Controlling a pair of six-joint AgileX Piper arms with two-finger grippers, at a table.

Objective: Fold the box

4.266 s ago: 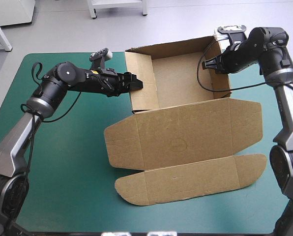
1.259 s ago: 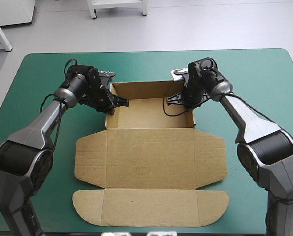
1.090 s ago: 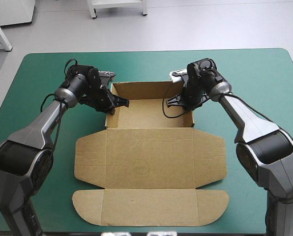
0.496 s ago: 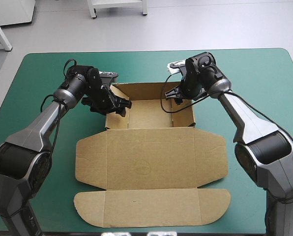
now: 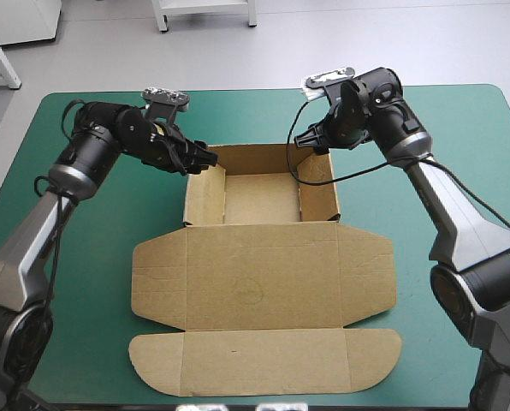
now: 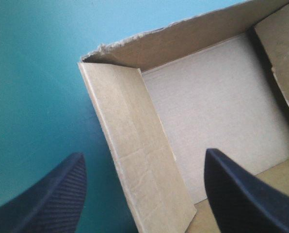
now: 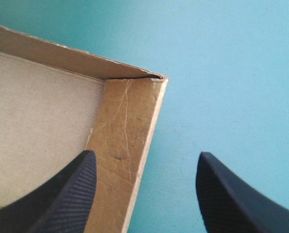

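Note:
The brown box (image 5: 262, 190) stands as an open tray at the table's middle, its walls raised. Its lid (image 5: 262, 274) lies flat toward the front edge, with a rounded flap (image 5: 263, 361) beyond it. My left gripper (image 5: 205, 159) hovers open over the tray's far left corner. In the left wrist view the left gripper (image 6: 143, 156) straddles the left wall (image 6: 135, 145) without touching it. My right gripper (image 5: 306, 142) hangs open above the far right corner. The right wrist view shows the right gripper (image 7: 145, 156) apart, with the right wall (image 7: 122, 141) below it.
The teal-green cover (image 5: 75, 257) shows in wide bands left and right of the box. A narrower strip lies between the tray's back wall and the table's far edge (image 5: 255, 89). The rounded flap comes close to the front edge.
Both grippers have opened, let go of the tray's side walls and moved back from them. The walls stay upright. The box has shifted left and toward the front edge.

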